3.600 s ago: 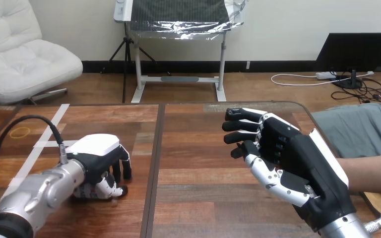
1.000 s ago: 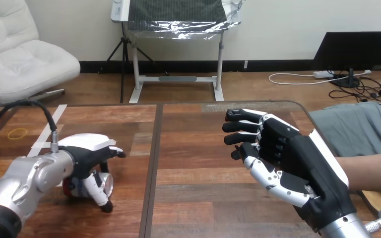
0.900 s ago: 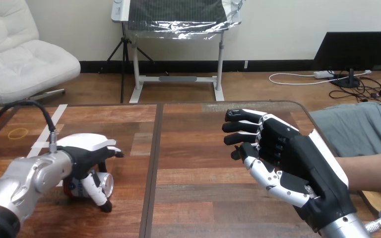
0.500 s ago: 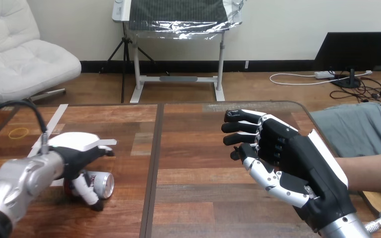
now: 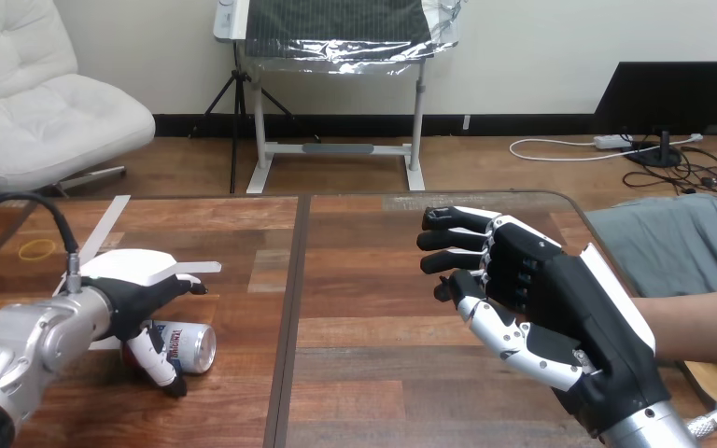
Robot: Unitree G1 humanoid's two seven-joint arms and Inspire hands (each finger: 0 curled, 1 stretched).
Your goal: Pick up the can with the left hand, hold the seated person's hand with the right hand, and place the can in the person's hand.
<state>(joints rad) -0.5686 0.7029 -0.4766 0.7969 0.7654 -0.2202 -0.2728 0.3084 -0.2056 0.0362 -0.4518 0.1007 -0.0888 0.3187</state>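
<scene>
The can (image 5: 187, 345) lies on its side on the wooden table (image 5: 373, 364), its silver end facing right. My left hand (image 5: 131, 301) hovers just over the can's left end. Its fingers (image 5: 187, 287) reach straight to the right above the can, and its thumb (image 5: 161, 369) hangs down in front of it, so the hand is open. My right hand (image 5: 560, 299) is raised at the right with relaxed fingers pointing left and nothing seen between them. The person's forearm (image 5: 705, 322) comes in from the right and passes behind that hand; the person's hand is hidden.
A white tape strip (image 5: 105, 224) and a yellow rubber band (image 5: 35, 249) lie on the table's far left. A dark seam (image 5: 289, 317) runs down the table between my two hands. The table's rounded far right corner (image 5: 560, 198) is close to my right hand.
My left hand, curled over the can 3.6 s ago, has opened and drawn back to the left, baring the can on its side. My right hand and the person's forearm have not moved.
</scene>
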